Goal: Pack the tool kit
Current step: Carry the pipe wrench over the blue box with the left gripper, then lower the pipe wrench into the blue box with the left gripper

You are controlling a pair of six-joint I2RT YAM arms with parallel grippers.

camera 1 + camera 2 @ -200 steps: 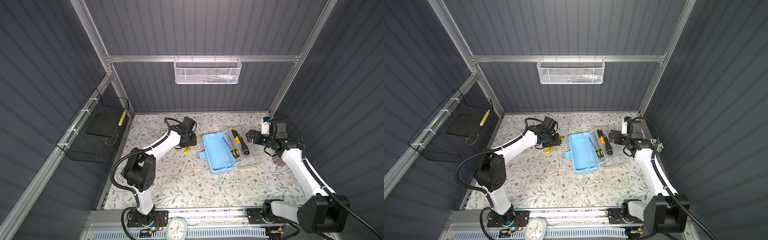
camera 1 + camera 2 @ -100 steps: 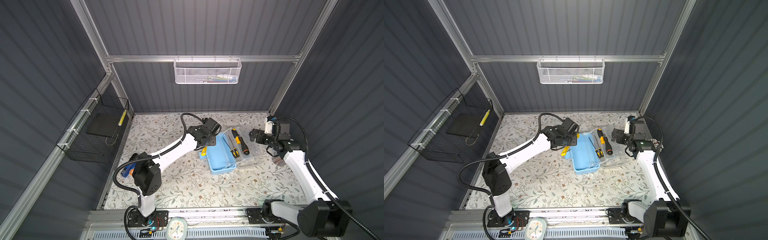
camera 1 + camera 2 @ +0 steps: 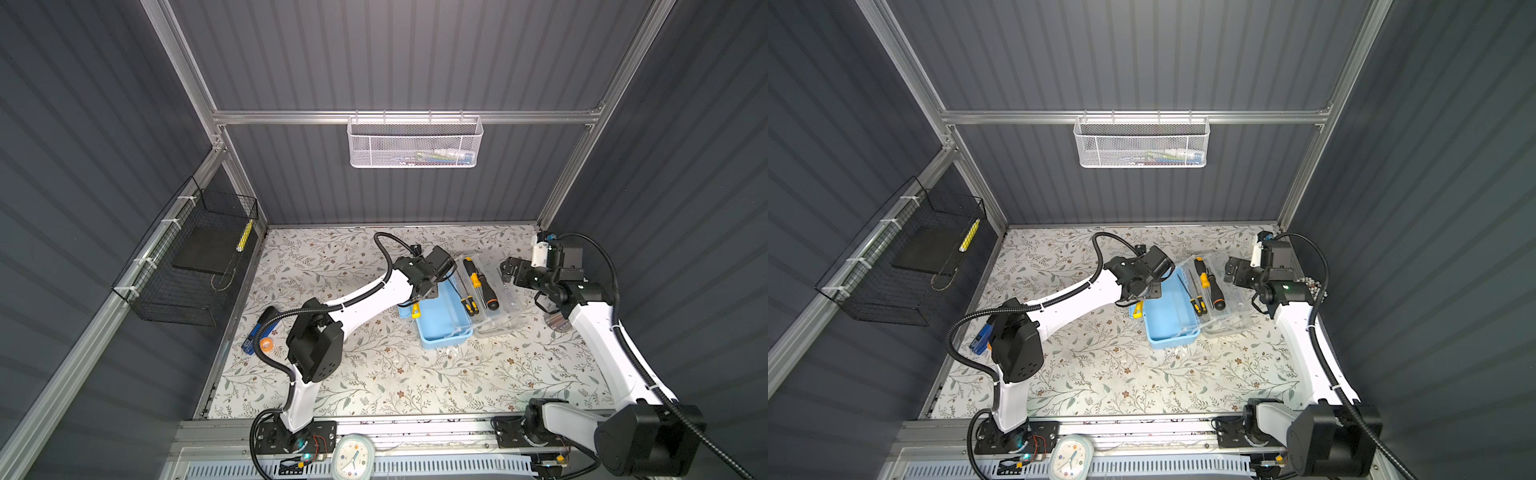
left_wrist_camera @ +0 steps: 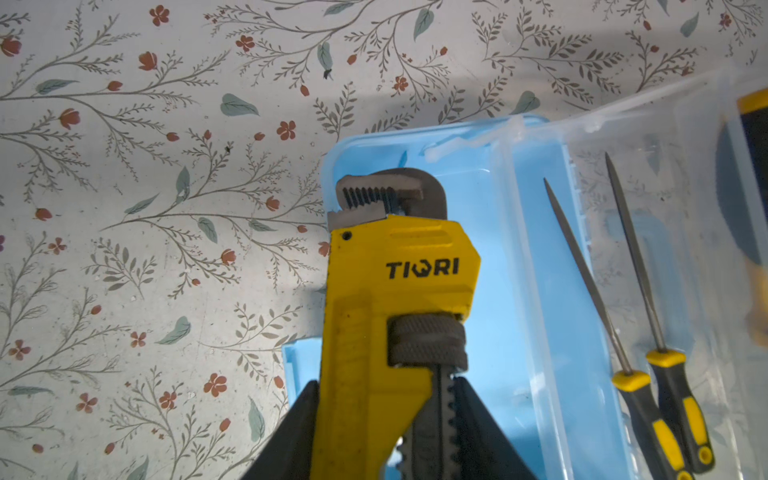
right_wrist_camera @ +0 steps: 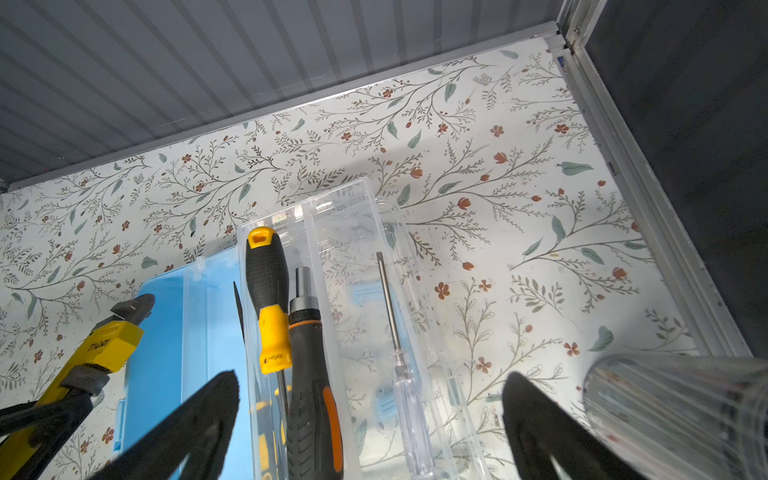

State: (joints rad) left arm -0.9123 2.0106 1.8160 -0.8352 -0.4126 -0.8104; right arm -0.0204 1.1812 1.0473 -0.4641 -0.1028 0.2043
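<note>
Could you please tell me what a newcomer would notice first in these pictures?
The yellow pipe wrench, clamped in the left gripper, hangs at the edge of the open light-blue case mid-table. Screwdrivers lie in the clear lid, with the right gripper open over it.

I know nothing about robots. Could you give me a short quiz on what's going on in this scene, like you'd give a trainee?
1. True or false: the left arm's jaws are clamped on the yellow wrench.
2. Where does the orange-and-black screwdriver lie? A) in the white basket B) in the clear lid C) on the bare table
3. Fill in: the right arm's jaws are wide ___, holding nothing.
Key: 1 true; 2 B; 3 open.
</note>
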